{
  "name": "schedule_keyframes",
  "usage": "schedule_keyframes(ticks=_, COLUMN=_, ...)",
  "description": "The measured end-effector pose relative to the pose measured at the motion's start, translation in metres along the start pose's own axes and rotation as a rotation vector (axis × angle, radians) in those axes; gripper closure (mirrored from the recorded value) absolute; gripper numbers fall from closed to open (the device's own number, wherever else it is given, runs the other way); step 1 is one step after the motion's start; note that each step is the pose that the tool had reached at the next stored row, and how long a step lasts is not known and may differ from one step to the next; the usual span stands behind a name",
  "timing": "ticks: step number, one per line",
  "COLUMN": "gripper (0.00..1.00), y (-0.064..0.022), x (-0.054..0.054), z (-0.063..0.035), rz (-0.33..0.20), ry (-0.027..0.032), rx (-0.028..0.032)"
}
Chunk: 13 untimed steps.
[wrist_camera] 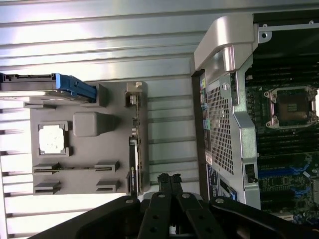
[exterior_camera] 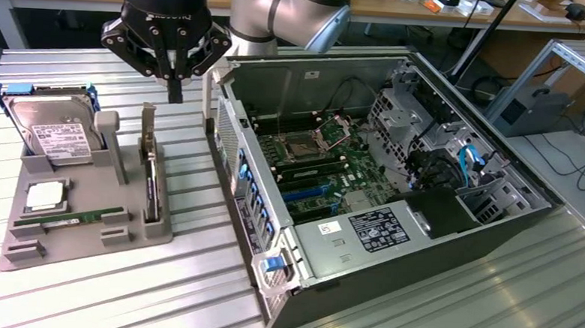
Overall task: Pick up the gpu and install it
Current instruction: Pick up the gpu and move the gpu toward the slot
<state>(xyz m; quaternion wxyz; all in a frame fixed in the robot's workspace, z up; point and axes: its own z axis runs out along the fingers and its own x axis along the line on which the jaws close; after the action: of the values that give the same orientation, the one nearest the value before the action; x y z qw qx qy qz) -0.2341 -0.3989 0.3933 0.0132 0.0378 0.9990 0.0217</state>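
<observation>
From where I stand, the gripper (exterior_camera: 175, 95) hangs in the air with its fingers pressed together, pinching nothing. It sits above the strip between the grey tray (exterior_camera: 88, 237) and the open computer case (exterior_camera: 266, 279). The gpu (exterior_camera: 153, 181) stands on its edge in a slot along the tray's side nearest the case, with its silver bracket sticking up at the far end. The gripper is near the card but clear of it. A silver hard drive (exterior_camera: 56, 133) leans in the same tray, well apart from the card. Everything rests on the ribbed metal tabletop (exterior_camera: 115, 294). From the wrist, the closed gripper (wrist_camera: 168, 179) shows just beside the card (wrist_camera: 133, 162).
</observation>
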Motion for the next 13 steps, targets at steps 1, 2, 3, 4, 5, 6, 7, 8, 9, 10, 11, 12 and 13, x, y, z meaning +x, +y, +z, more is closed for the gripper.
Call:
schedule_keyframes(ticks=1, gripper=0.89, y=0.0, x=0.0, z=0.0, rz=0.0, ry=0.0, rx=0.0)
schedule_keyframes(ticks=2, gripper=0.76, y=0.0, x=0.0, z=0.0, rz=0.0, ry=0.0, rx=0.0)
schedule_keyframes(ticks=3, gripper=0.71, y=0.0, x=0.0, z=0.0, rz=0.0, ry=0.0, rx=0.0)
schedule_keyframes(ticks=4, gripper=0.58, y=0.0, x=0.0, z=0.0, rz=0.0, ry=0.0, rx=0.0)
schedule_keyframes(ticks=5, gripper=0.52, y=0.0, x=0.0, z=0.0, rz=0.0, ry=0.0, rx=0.0)
schedule_keyframes(ticks=6, gripper=0.52, y=0.0, x=0.0, z=0.0, rz=0.0, ry=0.0, rx=0.0)
schedule_keyframes(ticks=7, gripper=0.52, y=0.0, x=0.0, z=0.0, rz=0.0, ry=0.0, rx=0.0)
schedule_keyframes(ticks=8, gripper=0.52, y=0.0, x=0.0, z=0.0, rz=0.0, ry=0.0001, rx=0.0)
schedule_keyframes(ticks=9, gripper=0.52, y=-0.0002, x=0.0017, z=0.0002, rz=0.0, ry=0.0, rx=0.0)
schedule_keyframes(ticks=10, gripper=0.52, y=-0.0003, x=0.003, z=0.0003, rz=0.0, ry=0.0, rx=0.0)
schedule_keyframes(ticks=11, gripper=0.52, y=-0.0004, x=0.0043, z=0.0004, rz=0.0, ry=0.0, rx=-0.0001)
schedule_keyframes(ticks=12, gripper=0.52, y=-0.0005, x=0.0056, z=0.0006, rz=0.0, ry=0.0, rx=-0.0001)
schedule_keyframes(ticks=13, gripper=0.52, y=-0.0005, x=0.0064, z=0.0006, rz=0.0, ry=0.0, rx=-0.0001)
